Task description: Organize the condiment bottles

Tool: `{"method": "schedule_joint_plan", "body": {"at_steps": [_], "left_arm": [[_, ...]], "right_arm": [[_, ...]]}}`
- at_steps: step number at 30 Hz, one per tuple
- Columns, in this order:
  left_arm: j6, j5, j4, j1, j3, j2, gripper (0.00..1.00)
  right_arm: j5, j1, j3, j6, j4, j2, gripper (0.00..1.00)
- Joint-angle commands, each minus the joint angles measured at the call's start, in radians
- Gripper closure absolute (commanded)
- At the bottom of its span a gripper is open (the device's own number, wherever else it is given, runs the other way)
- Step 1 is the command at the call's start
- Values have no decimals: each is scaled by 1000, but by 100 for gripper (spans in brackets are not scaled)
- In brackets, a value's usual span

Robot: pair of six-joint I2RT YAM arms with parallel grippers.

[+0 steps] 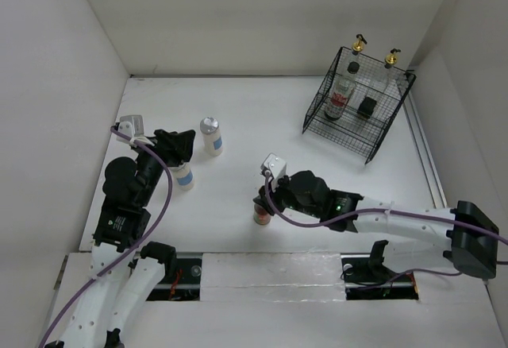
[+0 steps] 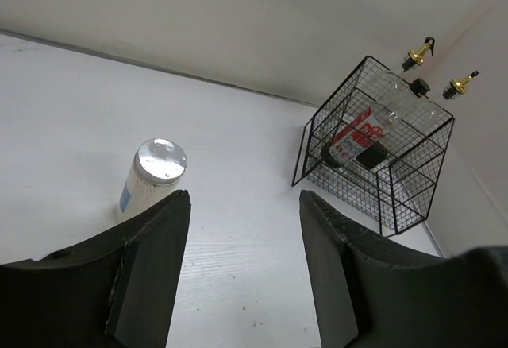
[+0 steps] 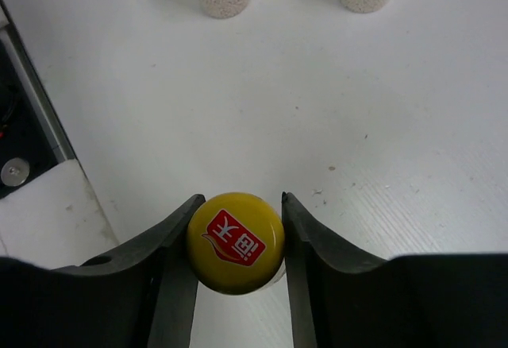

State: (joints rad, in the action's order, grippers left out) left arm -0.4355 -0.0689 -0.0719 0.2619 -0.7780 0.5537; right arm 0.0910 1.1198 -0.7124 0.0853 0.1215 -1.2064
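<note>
Small yellow-capped bottle | between jaws of right hand — touching both

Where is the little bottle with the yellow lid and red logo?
In the top view the small yellow-lidded bottle stands at the front middle of the white table, clasped by the right gripper, right of the nearer white blue-labelled bottle.

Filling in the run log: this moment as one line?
left gripper: open, empty | right gripper: shut on yellow-capped bottle | white bottles: upright, outside basket
</note>
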Motion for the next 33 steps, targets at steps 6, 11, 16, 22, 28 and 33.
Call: {"method": "schedule_joint_plan", "body": {"at_steps": [6, 11, 16, 22, 28, 33], "left_arm": [[6, -26, 41, -3, 2, 0, 47], [6, -26, 41, -3, 2, 0, 47], [6, -35, 50, -3, 2, -9, 47], [6, -45, 50, -3, 2, -9, 47], [6, -45, 50, -3, 2, -9, 47], [6, -45, 50, -3, 2, -9, 47]], "right_arm": [[183, 3, -42, -39, 135, 181, 70], [291, -157, -189, -91, 72, 248, 72], [369, -356, -304, -139, 13, 271, 72], [415, -642, -372, -139, -19, 266, 72], [346, -882, -446, -96, -19, 171, 72], [268, -997, -455, -78, 66, 102, 72]]}}
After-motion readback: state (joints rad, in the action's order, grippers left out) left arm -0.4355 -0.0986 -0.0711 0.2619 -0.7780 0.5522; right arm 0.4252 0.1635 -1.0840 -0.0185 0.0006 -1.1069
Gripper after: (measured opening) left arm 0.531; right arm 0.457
